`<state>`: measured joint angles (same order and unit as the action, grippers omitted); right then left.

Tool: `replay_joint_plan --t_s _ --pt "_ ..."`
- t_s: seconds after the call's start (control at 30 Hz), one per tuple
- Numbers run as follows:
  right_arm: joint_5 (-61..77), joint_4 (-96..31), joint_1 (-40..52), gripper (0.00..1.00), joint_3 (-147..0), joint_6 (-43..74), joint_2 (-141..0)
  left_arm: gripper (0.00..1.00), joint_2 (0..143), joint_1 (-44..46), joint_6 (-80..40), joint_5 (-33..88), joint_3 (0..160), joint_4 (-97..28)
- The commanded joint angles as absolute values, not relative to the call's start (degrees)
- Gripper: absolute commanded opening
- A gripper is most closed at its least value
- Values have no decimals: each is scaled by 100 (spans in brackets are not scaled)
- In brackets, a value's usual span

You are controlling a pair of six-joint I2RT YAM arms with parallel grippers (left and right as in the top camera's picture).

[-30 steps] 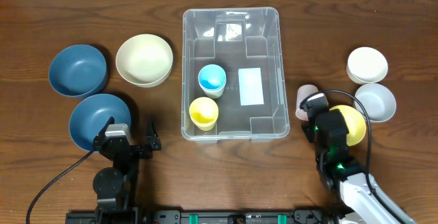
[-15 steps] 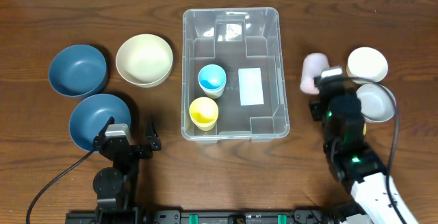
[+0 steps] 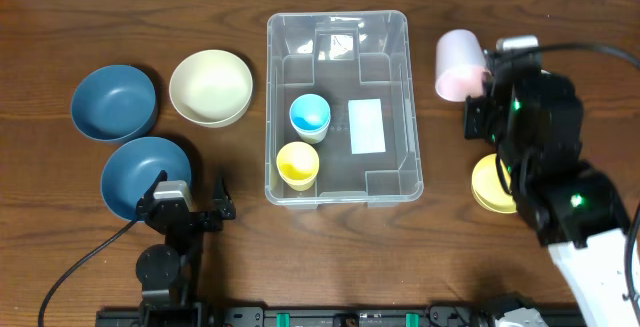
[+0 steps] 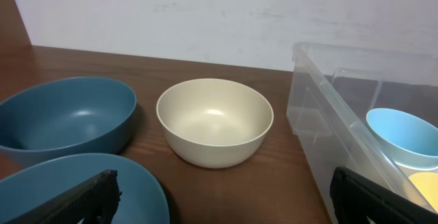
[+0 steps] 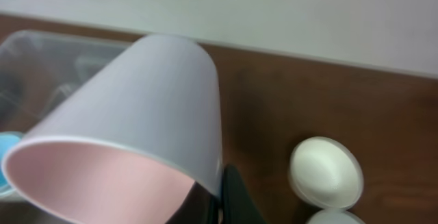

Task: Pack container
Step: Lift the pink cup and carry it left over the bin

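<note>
Right gripper (image 3: 484,79): clamped on a pink cup (image 3: 459,65), which it holds tipped on its side above the table (image 3: 60,27). In the wrist view the cup's mouth faces the camera and fills the lower left of the frame. Both dark fingertips show at the bottom edge, side by side next to the cup.

Left gripper (image 3: 192,192): fingers spread wide with nothing between them, low at the near left of the table. Only its two dark tips enter the wrist view at the bottom corners.

Container (image 3: 338,16): clear bin at the table's middle, long side running away from the robot. The left wrist view cuts it off at the right edge.
- Blue cup (image 3: 310,115): upright, left of centre.
- Yellow cup (image 3: 297,163): upright, just nearer than the blue cup.
- Label (image 3: 366,126): white, flat on the bottom, right of the cups.
- The far half and the right side are bare.

Pink cup's position: just outside the container's right rim, near its far corner.

Left of the container:
- Cream bowl (image 3: 210,87), near the rim but apart from it.
- Blue bowl (image 3: 114,101), farther left.
- Second blue bowl (image 3: 140,172), partly under the left gripper.
- All three are empty.

Right of the container:
- Yellow bowl (image 3: 488,185), partly covered by the right arm.
- White bowl (image 5: 325,172), seen only in the right wrist view. A pale sliver below it is cut off and cannot be identified.
</note>
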<state>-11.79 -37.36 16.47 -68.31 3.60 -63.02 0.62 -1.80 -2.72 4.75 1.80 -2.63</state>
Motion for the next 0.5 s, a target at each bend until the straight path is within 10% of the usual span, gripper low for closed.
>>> replay_joint_plan --t_s 0.0,0.47 --pt "-506 -4294 1688 1 -7636 709 -6882 98 60 -163 -196 541 23 -338" --pt "941 -6337 1865 1 -10254 548 -9327 98 60 -163 -196 541 23 -338"
